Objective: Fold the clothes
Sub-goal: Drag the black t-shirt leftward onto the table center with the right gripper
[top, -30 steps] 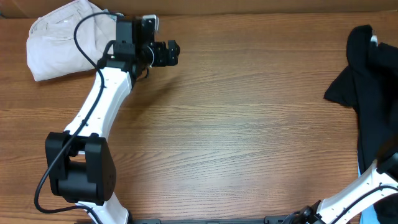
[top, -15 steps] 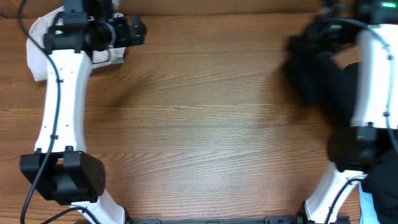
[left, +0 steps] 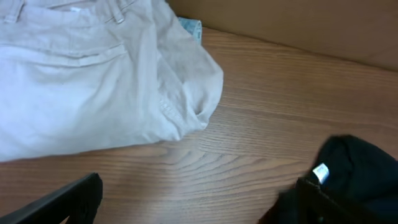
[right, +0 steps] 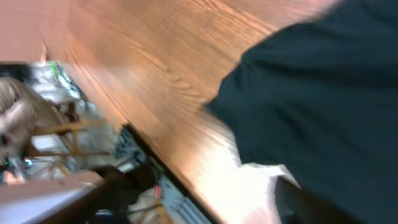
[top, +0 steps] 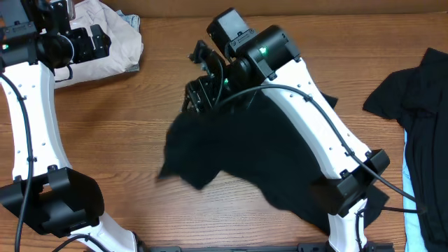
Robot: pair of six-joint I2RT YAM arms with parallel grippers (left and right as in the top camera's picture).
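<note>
A wooden table seen from above, with two white and black robot arms reaching over it. The right arm stretches from the near right corner to the table's middle. Its right gripper is opening at the top edge of a black garment. The fabric has come free of the fingers and lies spread across the middle of the table. The black fingers are hard to tell from the black cloth. The right wrist view is blurred, showing dark fabric beside bare wood and the room beyond the table edge.

The left arm rises along the left edge. Its left gripper hangs at the far left corner, just beside cream trousers lying in a loose bundle. In the left wrist view its fingers are spread wide, released, with bare wood between them. That view shows a trouser pocket seam and a scrap of light blue cloth behind. It also shows a small white label on the black garment.

More black clothes lie heaped at the right edge, well apart from the spread garment.
</note>
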